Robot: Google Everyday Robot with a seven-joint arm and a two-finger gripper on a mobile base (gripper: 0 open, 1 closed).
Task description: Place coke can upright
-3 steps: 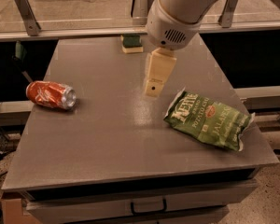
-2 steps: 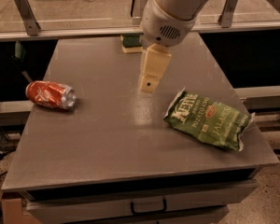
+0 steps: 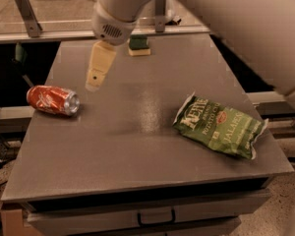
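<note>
At the left edge of the grey surface (image 3: 137,151) one coke can (image 3: 52,100) lies on its side. Its silver top points right, and its far end just overhangs the edge. Right of the can, and apart from it, the tool (image 3: 94,80) hangs tip-down over the surface. It shows only as a single cream piece seen side-on, so I cannot tell how far open it is. It has hold of nothing. The white arm (image 3: 226,18) behind it is cut off by the top and right borders. One green-and-yellow sponge (image 3: 138,45) sits at the far side, just right of the wrist. One green jalapeño chip bag (image 3: 220,126) lies flat near the right edge, well apart from the can. One drawer (image 3: 155,216) with a dark handle sits below the front edge. A metal rail (image 3: 44,33) crosses behind the surface. The room around it is dim, and little of it can be made out.
</note>
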